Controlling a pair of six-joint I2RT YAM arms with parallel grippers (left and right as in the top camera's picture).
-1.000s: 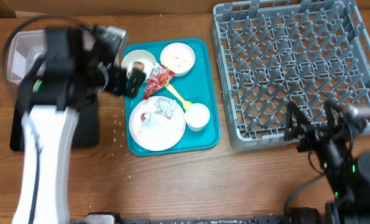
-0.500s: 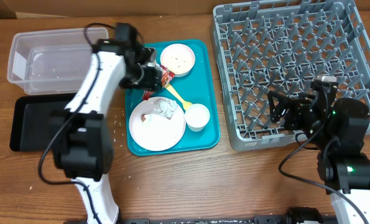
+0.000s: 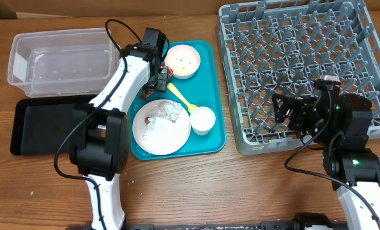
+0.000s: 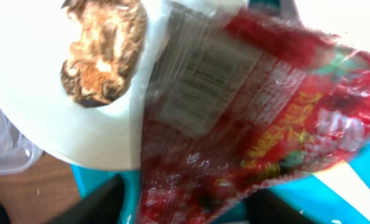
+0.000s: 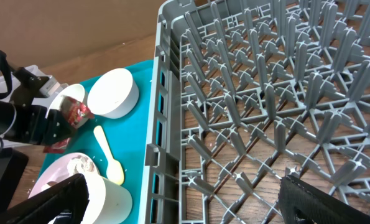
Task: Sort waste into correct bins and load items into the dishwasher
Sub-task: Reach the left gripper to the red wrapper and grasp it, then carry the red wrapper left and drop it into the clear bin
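- Worktop: wood, carries everything.
- Dish rack: right side, no dishes loaded. Right claw hovers at its near edge, spread wide, nothing between fingers (likely waiting for dishes).
- Teal tray: centre, holds all dishes and waste.
- Clear tub, black tray: far left, bare.
- Plate: carries napkin.
- Red wrapper: beside bowl. Left claw straddles it for pickup; pinch or not, cannot tell.
- Cup, spoon: untouched.

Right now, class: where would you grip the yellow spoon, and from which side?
Probably its thin handle, from straight above, pinched across its width: the yellow spoon lies flat on the teal tray, scoop end beside the white cup.
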